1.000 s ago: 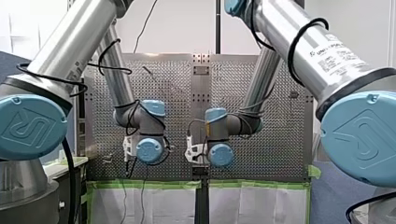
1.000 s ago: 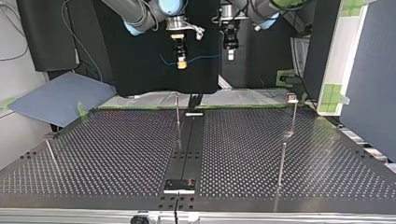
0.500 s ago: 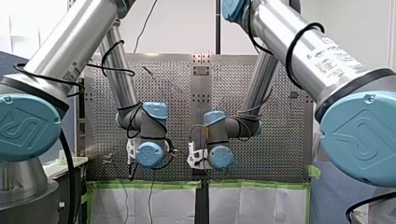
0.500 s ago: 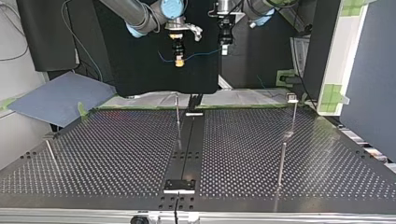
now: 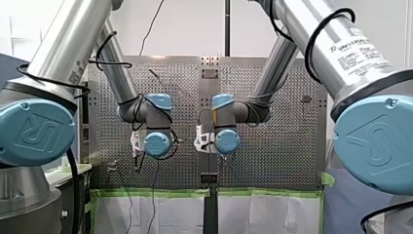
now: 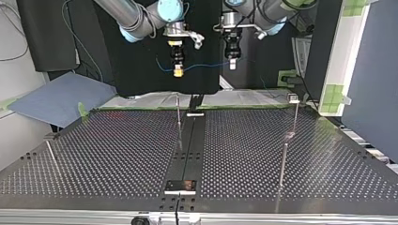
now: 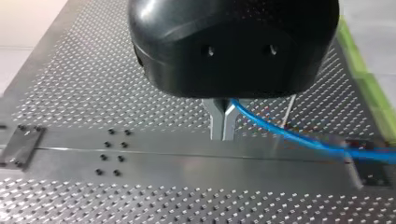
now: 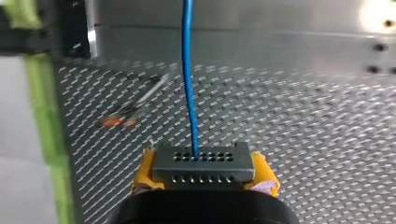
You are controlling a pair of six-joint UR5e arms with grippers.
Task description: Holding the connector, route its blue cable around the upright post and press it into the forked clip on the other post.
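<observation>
have brought my right end effector (image 6: 178, 71) and my left end effector (image 6: 232, 66) lower in the top view than half a second ago, and carried the left one toward that view's right. in the front view, have lifted my left wrist (image 5: 157, 144) and my right wrist (image 5: 227, 141) higher against the perforated tabletop (image 5: 272, 161).

gripping the connector (image 8: 203, 163) in my right end effector, yellow pads (image 8: 144, 173) clenched on its two ends, the face with rows of small holes turned forward. feeding the blue cable (image 8: 188, 84) straight out of one upper hole, ahead of the fingers and over the tabletop.

in the top view, holding the connector high above the tabletop, in front of a black backdrop (image 6: 141, 70), end effector pointing down. stringing the cable in a shallow sag across to my left end effector, close beside the right one and at about the same height.

in the left wrist view, pinching the cable with the metal fingers (image 7: 217, 122) pressed together; cable leaving at their upper part and running off to one side above the central metal strip (image 7: 163, 156).

well below both end effectors in the top view, leaving the upright post (image 6: 178, 115) untouched, just beside the central strip. same for the second post (image 6: 295, 121) near that view's right, with a small head (image 6: 294, 98) too small to make out as a fork. cable apart from both posts.
</observation>
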